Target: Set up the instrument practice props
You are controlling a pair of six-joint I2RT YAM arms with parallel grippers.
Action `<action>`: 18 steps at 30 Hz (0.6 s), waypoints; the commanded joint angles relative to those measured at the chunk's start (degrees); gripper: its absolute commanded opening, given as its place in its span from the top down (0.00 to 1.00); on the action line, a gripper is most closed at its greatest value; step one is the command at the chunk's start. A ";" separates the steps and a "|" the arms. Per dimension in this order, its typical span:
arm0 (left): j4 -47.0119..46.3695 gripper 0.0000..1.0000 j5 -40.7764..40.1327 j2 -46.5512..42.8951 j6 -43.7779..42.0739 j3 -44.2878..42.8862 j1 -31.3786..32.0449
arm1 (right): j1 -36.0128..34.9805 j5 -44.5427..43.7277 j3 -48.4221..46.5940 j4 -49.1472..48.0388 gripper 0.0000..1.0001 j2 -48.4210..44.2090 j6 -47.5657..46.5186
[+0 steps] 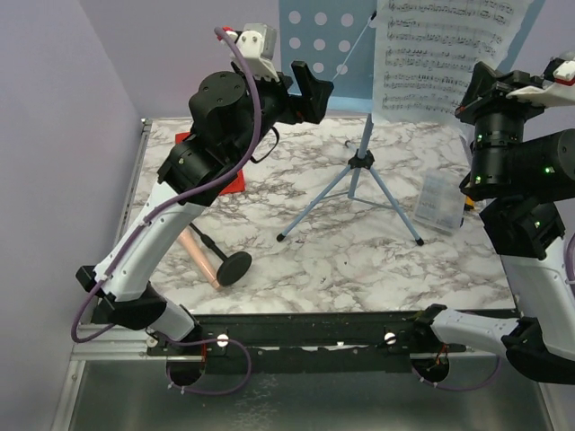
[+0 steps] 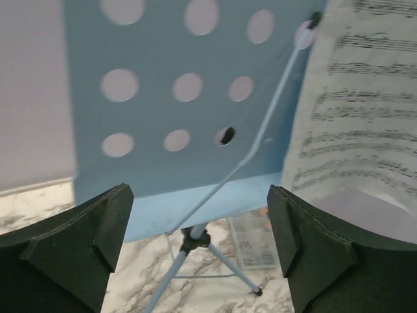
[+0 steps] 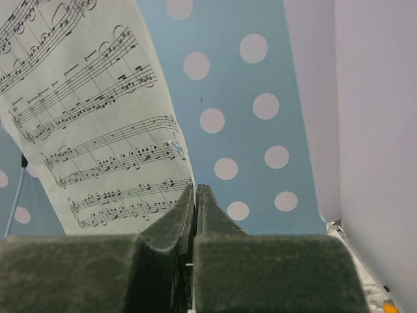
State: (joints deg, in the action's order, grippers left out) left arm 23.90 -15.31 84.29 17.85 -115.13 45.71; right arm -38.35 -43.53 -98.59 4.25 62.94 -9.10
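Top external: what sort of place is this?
Probably a lab tabletop robot cell, not a music room: marble-print table boxed by plain lilac walls, arms bolted to a rail, music stand as prop.

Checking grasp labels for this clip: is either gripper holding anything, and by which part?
The left gripper is open and empty. The right gripper is shut, apparently pinching the white sheet music by its lower right corner.

The left arm [image 1: 216,117] hides most of the red sheet [image 1: 183,138] and the microphone's [image 1: 202,260] upper end. The sheet music's [image 3: 98,117] lower corner vanishes behind the right gripper [image 3: 195,189]; whether it is pinched is unclear.
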 commanded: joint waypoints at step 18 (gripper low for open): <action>-3.49 0.46 12.21 13.87 -1.23 -17.18 -1.06 | -0.24 -1.32 -1.25 -3.71 1.00 -1.09 0.71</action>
State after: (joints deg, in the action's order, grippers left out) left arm 21.91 -3.88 96.44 17.04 -129.16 45.06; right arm -38.35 -44.64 -99.79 2.15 62.83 -8.58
